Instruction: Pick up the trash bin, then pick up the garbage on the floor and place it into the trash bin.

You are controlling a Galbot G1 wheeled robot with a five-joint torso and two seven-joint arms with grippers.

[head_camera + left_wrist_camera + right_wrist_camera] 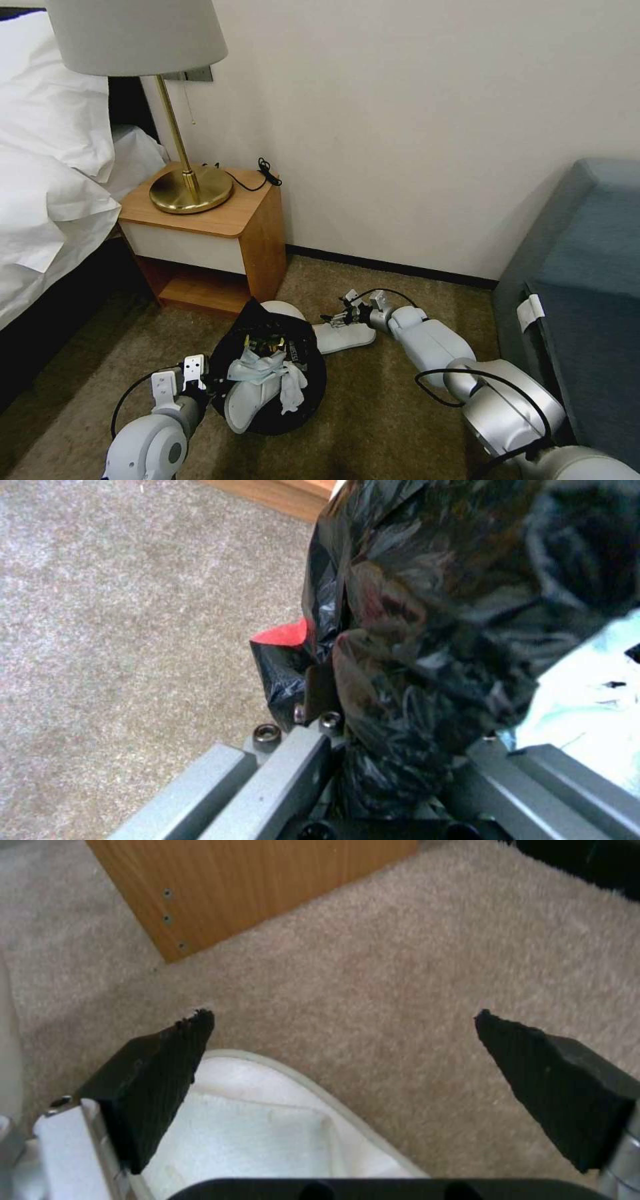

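Note:
The trash bin (303,390), lined with a crinkly black bag (433,630), stands on the carpet with a white slipper (243,400), crumpled tissues (290,387) and wrappers inside. My left gripper (208,388) (400,740) is shut on the bin's left rim, with bag plastic bunched between its fingers. A second white slipper (347,338) (267,1125) lies on the floor just right of the bin. My right gripper (333,320) (341,1015) hovers low over that slipper's end, open, with one finger (167,1065) above it and the other (553,1075) over bare carpet.
A wooden nightstand (220,220) (253,885) with a brass lamp (190,190) stands right behind the bin and slipper. The bed (47,200) is at the left and a blue-grey sofa (587,280) at the right. Open carpet (387,413) lies in front.

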